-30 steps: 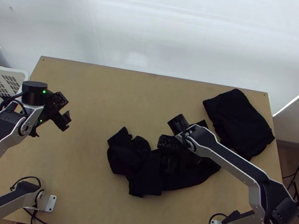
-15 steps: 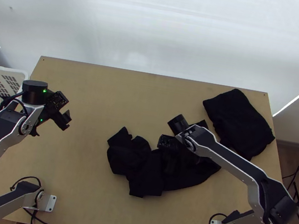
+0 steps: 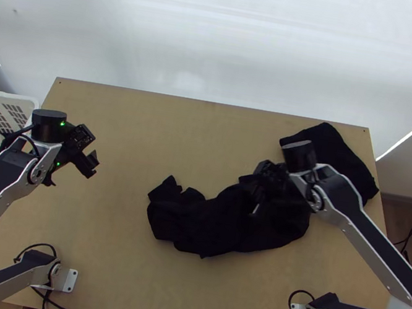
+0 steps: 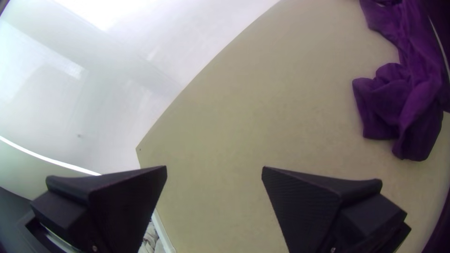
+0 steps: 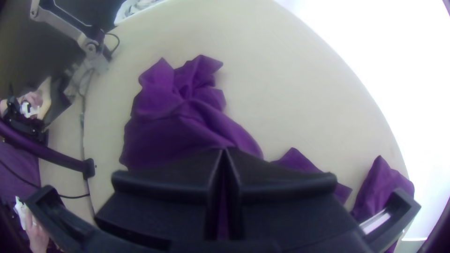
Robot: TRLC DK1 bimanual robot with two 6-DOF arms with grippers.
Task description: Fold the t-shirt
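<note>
While my black, flat-fingered right gripper [image 5: 224,151] stays out of dispute, clenched on the black cloth t-shirt [image 3: 194,228], it lies bunched mid-way across the light wooden counter [image 3: 119,228]. My matching left gripper [image 4: 214,167] is spread, holding nothing. I judge the folding unbegun: smoothing and every fold remain. Farther right, a flat black cloth bundle [image 3: 331,142] looks perhaps folded.

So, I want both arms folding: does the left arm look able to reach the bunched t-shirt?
Probably yes: the left pincer is open, with just table between it and the t-shirt.
</note>
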